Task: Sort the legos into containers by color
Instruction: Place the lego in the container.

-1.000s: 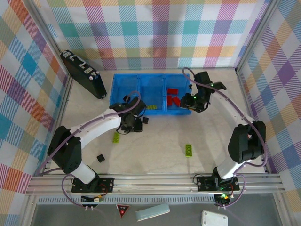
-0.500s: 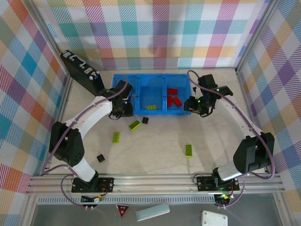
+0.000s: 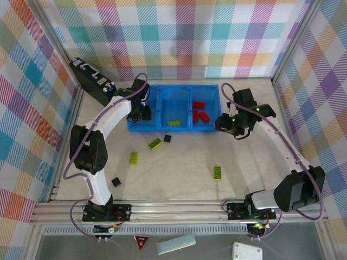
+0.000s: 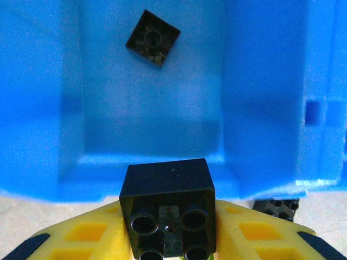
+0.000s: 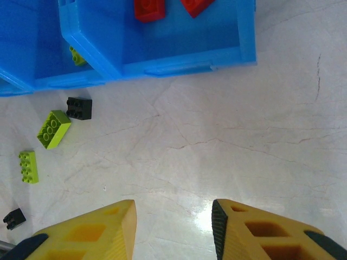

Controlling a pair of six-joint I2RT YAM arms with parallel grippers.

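Above: the tray (image 3: 174, 104) holds red bricks (image 3: 199, 114) in the right bin and a green brick (image 3: 174, 123) in the middle.

Left wrist: the left claw (image 4: 168, 238) clamps a black brick (image 4: 167, 187) over the left bin, where a loose black brick (image 4: 153, 45) lies.

Right wrist: the right claw (image 5: 173, 216) gapes empty over the table (image 5: 244, 124).

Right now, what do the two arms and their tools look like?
Both the left arm and the right arm have white tubular links, chunky black joints and a thin purple cable looping alongside. The left tool and the right tool have yellow fingers with rectangular recesses and black outer corners.
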